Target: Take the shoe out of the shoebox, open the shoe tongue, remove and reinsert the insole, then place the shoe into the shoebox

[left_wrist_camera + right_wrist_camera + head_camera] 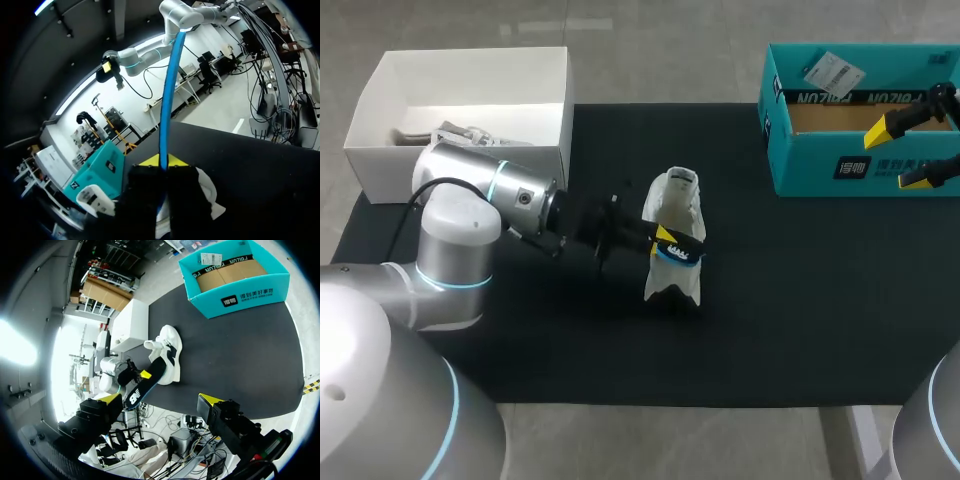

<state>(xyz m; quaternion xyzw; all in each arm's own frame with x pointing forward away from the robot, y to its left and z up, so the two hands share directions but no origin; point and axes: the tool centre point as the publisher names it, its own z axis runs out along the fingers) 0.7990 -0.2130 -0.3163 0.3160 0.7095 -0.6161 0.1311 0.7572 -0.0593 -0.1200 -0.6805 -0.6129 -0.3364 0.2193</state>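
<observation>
A white shoe (678, 215) stands on the black mat (800, 300) near its middle, also seen in the right wrist view (170, 345). My left gripper (665, 238) is shut on the dark insole with a blue edge (680, 252), held up over the shoe. From the left wrist, the insole (167, 90) rises edge-on out of the shut yellow tips of the left gripper (161, 161), with the shoe (207, 192) below. The insole (142, 387) slants from the shoe towards my left arm. My right gripper (902, 153) hangs open and empty over the teal shoebox (840, 170).
A white open box (380, 100) with some pale things inside stands at the mat's back left, just behind my left arm. The teal shoebox (250, 295) sits at the back right corner, with a brown cardboard floor and a paper tag on its rim.
</observation>
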